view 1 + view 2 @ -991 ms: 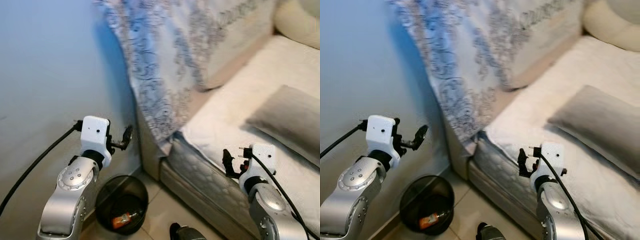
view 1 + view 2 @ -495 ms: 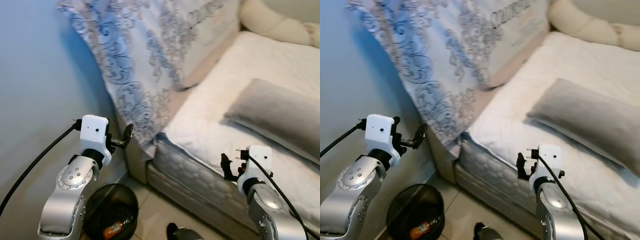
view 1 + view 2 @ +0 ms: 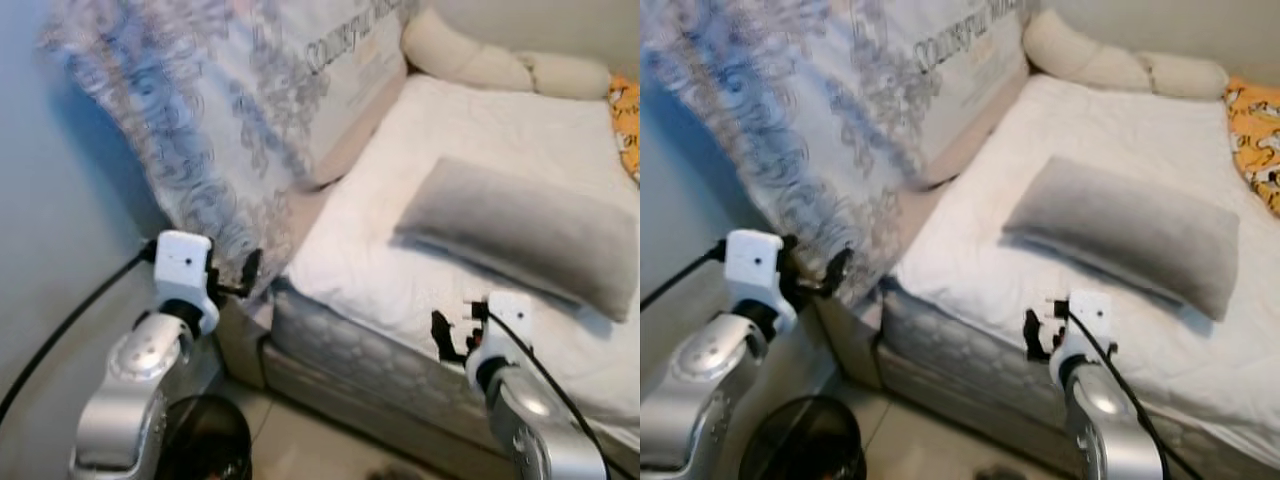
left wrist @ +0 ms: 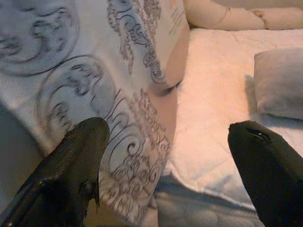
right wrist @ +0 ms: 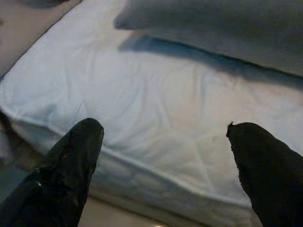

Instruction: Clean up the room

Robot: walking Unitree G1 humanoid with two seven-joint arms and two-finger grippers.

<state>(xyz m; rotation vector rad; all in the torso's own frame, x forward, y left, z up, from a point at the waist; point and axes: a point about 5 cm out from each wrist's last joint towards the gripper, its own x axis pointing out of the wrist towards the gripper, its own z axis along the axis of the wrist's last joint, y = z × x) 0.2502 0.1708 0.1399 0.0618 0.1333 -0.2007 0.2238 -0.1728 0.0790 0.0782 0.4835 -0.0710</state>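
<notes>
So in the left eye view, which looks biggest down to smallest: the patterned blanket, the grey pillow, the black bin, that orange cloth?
1. Patterned blanket, by far the largest.
2. Grey pillow.
3. Black bin and orange cloth: both are cut off by the picture's edge, but the bin looks bigger.

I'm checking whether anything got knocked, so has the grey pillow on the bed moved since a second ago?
No. The grey pillow lies at the same spot on the white sheet; the camera turned toward the bed, shifting the whole picture.
</notes>
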